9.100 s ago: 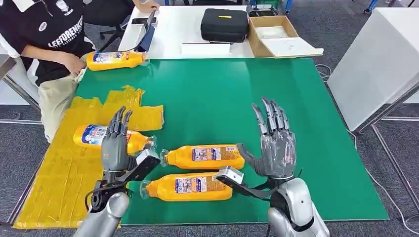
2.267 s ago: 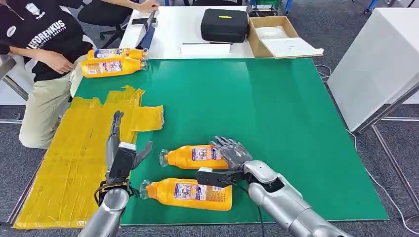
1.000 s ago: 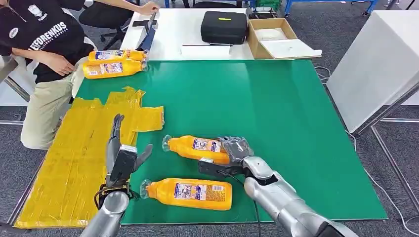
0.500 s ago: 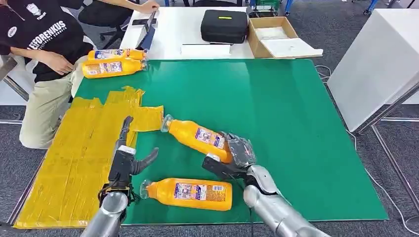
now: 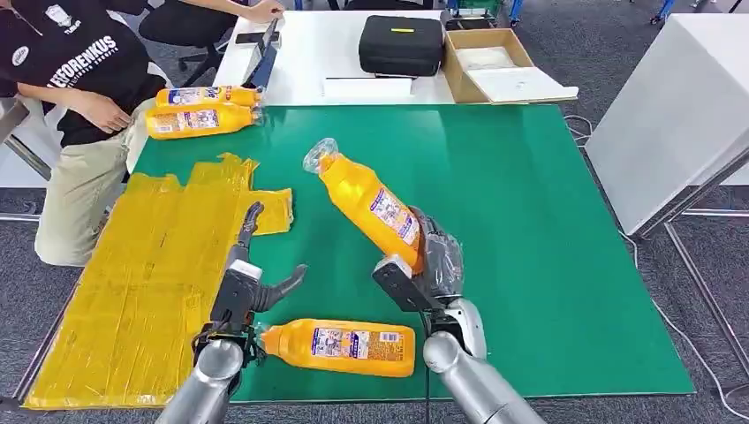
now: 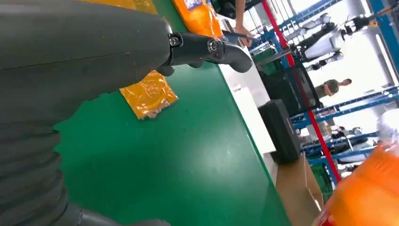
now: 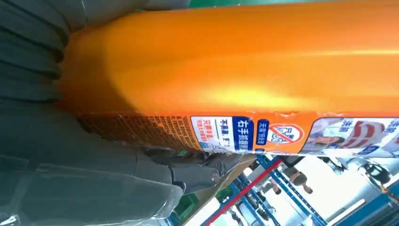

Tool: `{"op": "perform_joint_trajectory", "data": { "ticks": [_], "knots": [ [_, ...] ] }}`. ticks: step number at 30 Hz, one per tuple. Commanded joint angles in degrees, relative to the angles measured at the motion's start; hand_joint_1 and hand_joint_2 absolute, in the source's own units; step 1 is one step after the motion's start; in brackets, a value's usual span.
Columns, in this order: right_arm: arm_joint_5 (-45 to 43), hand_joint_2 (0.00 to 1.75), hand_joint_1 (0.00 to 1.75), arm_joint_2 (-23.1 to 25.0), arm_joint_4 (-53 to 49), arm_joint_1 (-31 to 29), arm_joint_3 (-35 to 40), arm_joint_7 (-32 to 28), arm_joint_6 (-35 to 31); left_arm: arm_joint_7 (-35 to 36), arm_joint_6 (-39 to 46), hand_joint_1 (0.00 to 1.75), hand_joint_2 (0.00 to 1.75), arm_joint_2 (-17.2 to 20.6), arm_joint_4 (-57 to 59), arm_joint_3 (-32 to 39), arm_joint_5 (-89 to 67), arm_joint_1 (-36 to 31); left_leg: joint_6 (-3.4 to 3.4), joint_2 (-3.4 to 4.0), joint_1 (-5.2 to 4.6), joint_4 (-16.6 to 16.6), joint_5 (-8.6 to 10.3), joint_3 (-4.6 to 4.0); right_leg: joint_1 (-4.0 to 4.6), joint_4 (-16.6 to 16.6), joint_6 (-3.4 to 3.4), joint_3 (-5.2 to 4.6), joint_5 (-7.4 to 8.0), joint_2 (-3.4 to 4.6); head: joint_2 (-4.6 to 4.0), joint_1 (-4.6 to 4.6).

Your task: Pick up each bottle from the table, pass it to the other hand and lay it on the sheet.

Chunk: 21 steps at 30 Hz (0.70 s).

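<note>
My right hand (image 5: pixel 435 256) grips the base end of an orange bottle (image 5: pixel 366 201) and holds it raised above the green table (image 5: pixel 530 194), its clear cap tilted up and to the left. Up close the bottle (image 7: pixel 235 66) lies across the palm of that hand (image 7: pixel 84 155). A second orange bottle (image 5: pixel 340 344) lies flat near the table's front edge. My left hand (image 5: pixel 252 274) hovers open beside the yellow sheet (image 5: pixel 141 265), thumb spread toward the raised bottle; its fingers (image 6: pixel 207 47) hold nothing.
Two more orange bottles (image 5: pixel 199 115) lie at the table's far left corner beside a seated person (image 5: pixel 71 97). Behind the green table a white table carries a black case (image 5: pixel 400 42) and an open cardboard box (image 5: pixel 495 66).
My right hand has lifted the bottle off the table and tipped it steeply, cap upward. The left hand has shifted slightly to the right, toward it.
</note>
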Motion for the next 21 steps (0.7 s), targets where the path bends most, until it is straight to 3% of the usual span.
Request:
{"op": "perform_joint_trajectory", "data": {
  "ticks": [1,5,10,21],
  "knots": [
    [0.9,1.75,1.75,1.6,-3.8,1.1,-0.4,-0.5,-0.3,2.1,-8.2,0.00,1.75,-1.3,1.9,-4.0,4.4,-3.0,-0.18,-0.09,0.07,0.0,-0.03,0.05,0.07,0.0,-0.11,0.10,-0.05,-0.13,0.00,0.02],
    [0.1,1.75,1.75,2.8,-3.5,1.2,1.1,-3.7,1.0,2.5,-21.8,0.00,1.75,-1.5,4.5,-5.8,15.9,-4.7,-0.28,-0.05,0.10,0.0,-0.09,0.15,0.10,0.0,-0.17,0.21,-0.09,-0.12,0.00,0.00],
    [0.6,1.75,1.75,3.6,-4.2,1.9,2.3,-4.7,1.1,5.3,-27.0,0.00,1.75,-1.3,2.4,-7.3,22.6,-5.5,-0.21,-0.07,0.06,0.0,-0.04,0.09,0.06,0.0,-0.13,0.14,-0.06,-0.13,0.00,0.00],
    [4.4,1.75,1.75,3.6,-6.7,4.7,2.3,-5.6,-1.5,7.4,-27.6,0.00,1.75,0.0,-2.0,-8.4,27.1,-9.3,-0.20,-0.13,0.08,0.0,-0.03,0.03,0.07,0.0,-0.12,0.11,-0.06,-0.18,0.00,0.02]
  ]
}}
